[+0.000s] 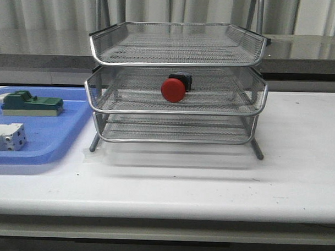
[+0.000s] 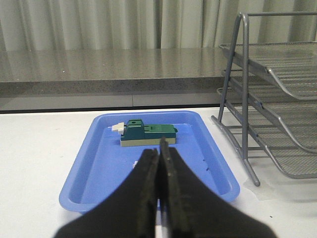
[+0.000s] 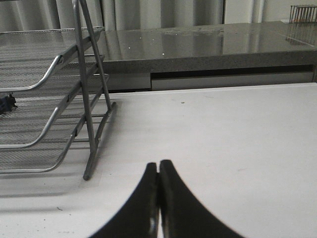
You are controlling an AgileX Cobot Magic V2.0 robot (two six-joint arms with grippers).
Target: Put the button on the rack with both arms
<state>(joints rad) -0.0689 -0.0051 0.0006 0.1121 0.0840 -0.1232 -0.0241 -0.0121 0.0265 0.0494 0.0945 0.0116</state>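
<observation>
looking over my front camera, i see the white table (image 1: 297, 179) running the full width, and the rack (image 1: 177, 82) standing in the middle of it toward the far edge, its three wire-mesh tiers stacked with their open fronts toward me. the blue tray (image 1: 51, 138) lies flat at the table's left edge, just beside the rack's left foot. on that tray i have the green part (image 1: 32, 103) toward the far side and the white part (image 1: 7, 137) nearer the front edge, the two apart from each other. the button (image 1: 175, 87) rests on the rack's middle tier, about centred, lying on its side with the red cap facing me and the black body behind it.

neither arm shows in the front camera. on my left wrist camera the left gripper (image 2: 159, 191) has its fingers pressed together with nothing between them, held above the table in front of the blue tray, the green part beyond the tips. on my right wrist camera the right gripper (image 3: 158, 198) is likewise closed tight and empty, over bare table beside the rack's right legs. from that side i catch only a dark sliver of the button on the middle tier.
</observation>
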